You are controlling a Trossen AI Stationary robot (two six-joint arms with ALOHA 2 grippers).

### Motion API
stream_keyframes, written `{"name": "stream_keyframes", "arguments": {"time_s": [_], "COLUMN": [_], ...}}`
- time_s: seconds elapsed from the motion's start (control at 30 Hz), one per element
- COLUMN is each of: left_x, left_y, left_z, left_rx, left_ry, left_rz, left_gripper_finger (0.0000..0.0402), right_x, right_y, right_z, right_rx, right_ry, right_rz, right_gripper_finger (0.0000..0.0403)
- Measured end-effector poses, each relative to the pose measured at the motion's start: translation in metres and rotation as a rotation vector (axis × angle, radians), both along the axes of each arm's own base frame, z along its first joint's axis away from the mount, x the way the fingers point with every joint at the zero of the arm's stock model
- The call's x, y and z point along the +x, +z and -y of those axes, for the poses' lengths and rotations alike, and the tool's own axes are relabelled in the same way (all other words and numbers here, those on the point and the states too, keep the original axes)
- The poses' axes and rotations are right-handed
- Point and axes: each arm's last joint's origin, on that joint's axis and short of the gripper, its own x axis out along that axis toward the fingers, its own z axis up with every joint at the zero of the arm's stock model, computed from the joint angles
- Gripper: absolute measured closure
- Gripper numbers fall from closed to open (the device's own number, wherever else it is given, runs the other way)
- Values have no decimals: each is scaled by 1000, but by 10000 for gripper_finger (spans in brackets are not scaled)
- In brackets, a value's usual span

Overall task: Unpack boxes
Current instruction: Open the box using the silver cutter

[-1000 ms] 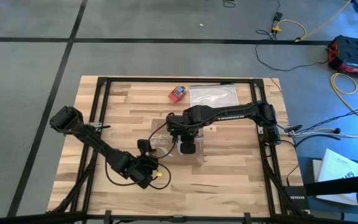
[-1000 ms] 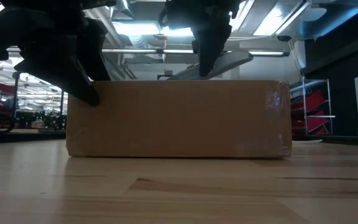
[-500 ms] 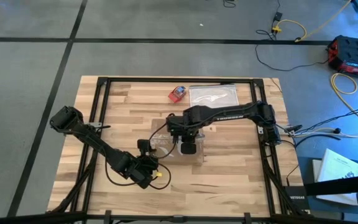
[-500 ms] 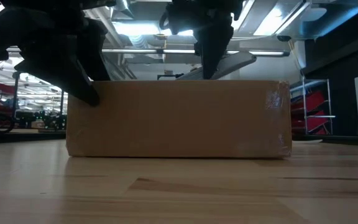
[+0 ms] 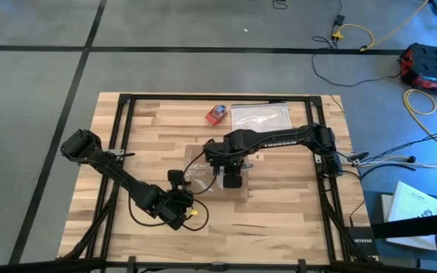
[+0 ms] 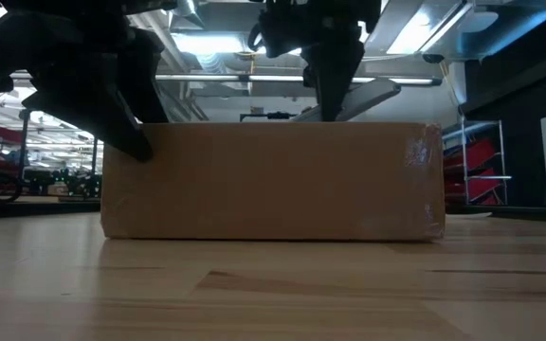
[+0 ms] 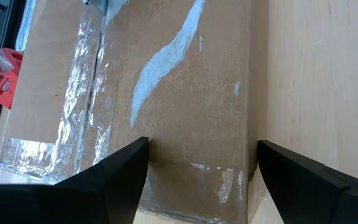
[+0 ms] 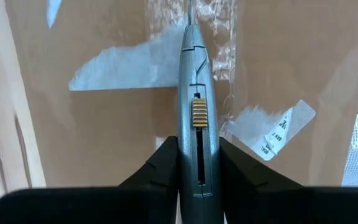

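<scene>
The brown cardboard box point(image 5: 203, 176) lies flat on the table, with clear tape point(image 7: 86, 93) along its top seam. My right gripper point(image 8: 197, 152) stands over the box's top point(image 6: 273, 175), pointing down, shut on a grey utility knife point(image 8: 194, 74). My left gripper point(image 7: 197, 168) is at the box's near left corner point(image 5: 190, 191), open, with its fingers astride the box's long edge. In the low view its finger point(image 6: 133, 133) meets the box's top left edge. My left gripper comes slanting down from the table's near left. One finger point(image 7: 126, 171) lies over the box's top near its end, and the other point(image 7: 291, 180) stands along the side wall point(image 7: 253, 149). The box sits flat on the table. My right gripper pinches the knife's handle point(image 8: 199, 134) between its two fingers, from above. The knife lies slantwise across the fingers, its tip point(image 8: 190, 7) down at the taped seam. Whether the tip touches the tape, I cannot tell.
A small red-and-blue object point(image 5: 217, 114) and a clear plastic bag point(image 5: 260, 116) lie near the table's far edge. The black frame rails point(image 5: 120, 152) run along the table's left, right and far sides. Bare wood lies right of the box.
My right gripper has tipped a little and carried the knife a short way along the box's top toward the table's right edge. The box and my left gripper have kept still.
</scene>
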Motion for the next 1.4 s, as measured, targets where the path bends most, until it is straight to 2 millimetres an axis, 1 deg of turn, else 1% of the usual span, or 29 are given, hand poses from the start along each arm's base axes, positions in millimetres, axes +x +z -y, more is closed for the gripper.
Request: {"name": "stream_keyframes", "arguments": {"time_s": [0.77, 1.1, 1.4], "left_x": [0, 0, 0], "left_y": [0, 0, 0], "left_z": [0, 0, 0], "left_rx": [-1, -4, -2], "left_ry": [0, 4, 2], "left_rz": [1, 5, 3], "left_gripper_finger": [122, 122, 122], "right_x": [-7, -8, -9], "right_y": [2, 22, 22], "right_z": [0, 2, 2], "right_rx": [-13, -62, -69], "right_ry": [10, 21, 42], "right_rz": [-75, -56, -66], "right_gripper_finger": [340, 340, 340]}}
